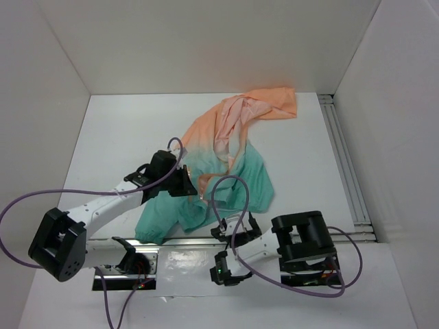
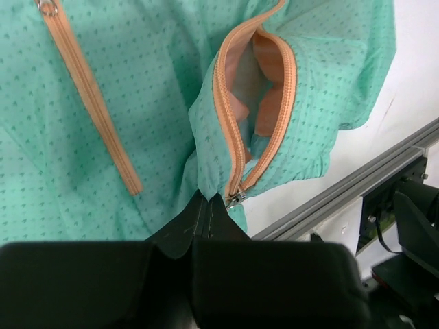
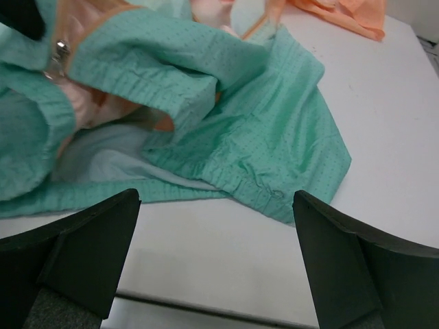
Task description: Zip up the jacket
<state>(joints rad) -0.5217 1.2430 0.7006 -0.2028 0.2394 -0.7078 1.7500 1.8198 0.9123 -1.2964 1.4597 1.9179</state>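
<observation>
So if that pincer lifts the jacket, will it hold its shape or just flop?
Probably flop: the jacket lies crumpled in soft folds. It looks thin and light, since the left pincer holds its hem by a small pinch near the zipper. Pushed, it would likely bunch up rather than slide whole.

Left wrist view: the jacket [image 2: 123, 123] is cut off at the top and left edges, the front zipper [image 2: 232, 133] at the top. Right wrist view: the right gripper's [image 3: 214, 202] fingers [image 3: 82, 253] are cropped below.
</observation>
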